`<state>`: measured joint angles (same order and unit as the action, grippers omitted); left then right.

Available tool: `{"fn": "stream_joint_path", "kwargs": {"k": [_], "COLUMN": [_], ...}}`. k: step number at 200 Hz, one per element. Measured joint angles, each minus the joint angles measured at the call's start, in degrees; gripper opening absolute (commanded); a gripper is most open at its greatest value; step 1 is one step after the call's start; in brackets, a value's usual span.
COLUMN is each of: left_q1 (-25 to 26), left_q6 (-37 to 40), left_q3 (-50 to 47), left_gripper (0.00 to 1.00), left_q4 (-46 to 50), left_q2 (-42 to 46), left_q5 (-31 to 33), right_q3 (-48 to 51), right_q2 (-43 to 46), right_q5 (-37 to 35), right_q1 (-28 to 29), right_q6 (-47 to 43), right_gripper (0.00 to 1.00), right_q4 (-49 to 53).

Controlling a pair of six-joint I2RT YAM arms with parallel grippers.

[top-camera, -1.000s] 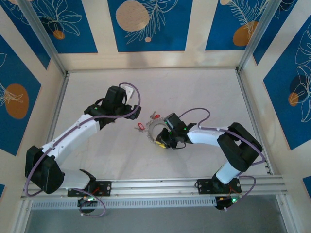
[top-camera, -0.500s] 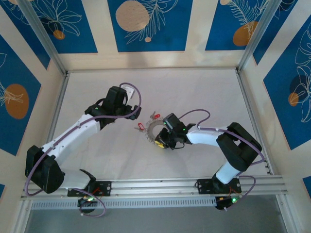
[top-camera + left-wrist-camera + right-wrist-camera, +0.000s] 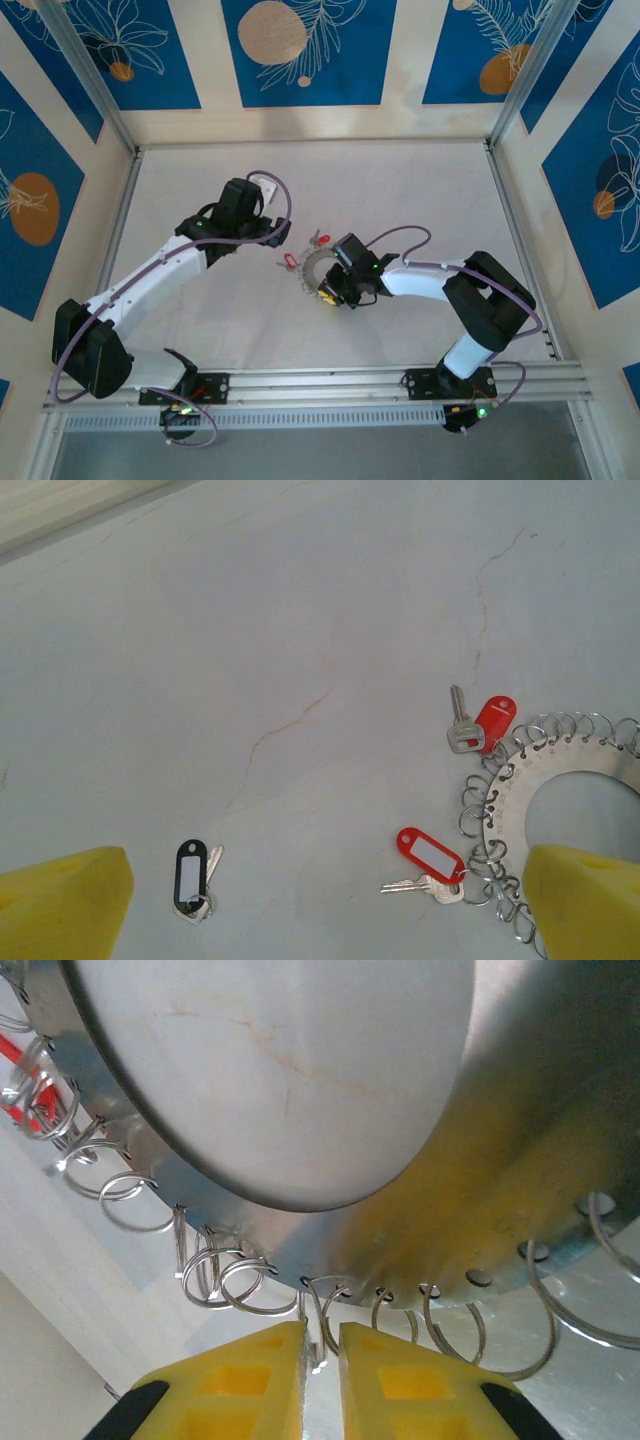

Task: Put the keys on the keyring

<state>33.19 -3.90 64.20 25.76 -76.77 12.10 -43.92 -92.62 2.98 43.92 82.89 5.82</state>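
Keyring (image 3: 450, 1210) loop between right gripper (image 3: 321, 1345) jaws (grip unclear).

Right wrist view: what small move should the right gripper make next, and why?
Probably finish closing the right gripper on the wire loop at the rim of the keyring: its yellow fingers stand a sliver apart with that loop between them, so the pinch looks unfinished.

My fingertips (image 3: 235, 1380) are yellow, the keyring (image 3: 450, 1210) silver-grey; the keys (image 3: 430, 854) wear red tags, one stray key (image 3: 191, 878) black.
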Motion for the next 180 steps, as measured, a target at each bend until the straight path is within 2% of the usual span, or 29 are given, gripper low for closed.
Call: {"fn": "stream_joint_path", "kwargs": {"k": [105,150,180], "left_q1": [0.39,0.63,0.74], "left_q6": [0.04,0.39,0.92], "left_q3": [0.00,0.00,0.00], "left_gripper": [1.00,1.00,1.00], "left_q4": [0.00,0.00,0.00], "left_q2": [-0.33,-0.33,-0.33], "left_q5": [0.42,0.63,0.66], "right_q3": [-3.15,-3.52,-4.33], "right_q2": [-2.47,-2.60,-1.97], "right_q5": [-0.44,-1.53,-3.74], "right_q1": [0.55,0.70,0.74], "right_q6": [0.48,-0.09,-2.80], "right_gripper": [0.18,0.06,0.04], "right_q4": [1.66,3.23,5.75]}}
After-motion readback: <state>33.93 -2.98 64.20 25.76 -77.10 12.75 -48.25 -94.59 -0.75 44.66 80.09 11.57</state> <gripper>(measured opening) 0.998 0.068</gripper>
